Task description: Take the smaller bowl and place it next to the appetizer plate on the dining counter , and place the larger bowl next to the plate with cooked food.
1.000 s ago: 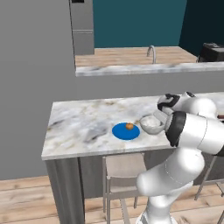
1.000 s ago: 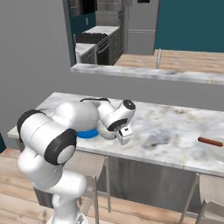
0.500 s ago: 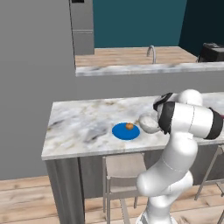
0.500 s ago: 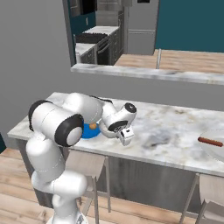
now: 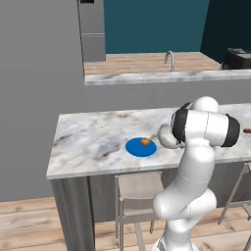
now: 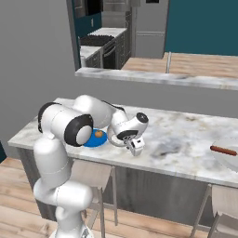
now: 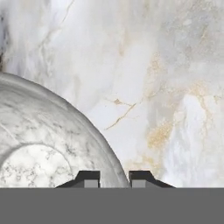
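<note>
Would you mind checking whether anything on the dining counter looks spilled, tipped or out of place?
One thing stands out. The smaller bowl sits tilted on the counter beside the blue plate, whose orange morsel is in place. The gripper straddles the bowl's rim.

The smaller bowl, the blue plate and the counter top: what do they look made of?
The smaller bowl: mottled grey-white, like polished marble or glazed stoneware; faint veining, a soft sheen. The appetizer plate: flat uniform bright blue, perhaps glazed ceramic or plastic; no texture shows. The dining counter: white-grey marble-look top with tan veins, smooth; whether real stone or laminate cannot be told.
</note>
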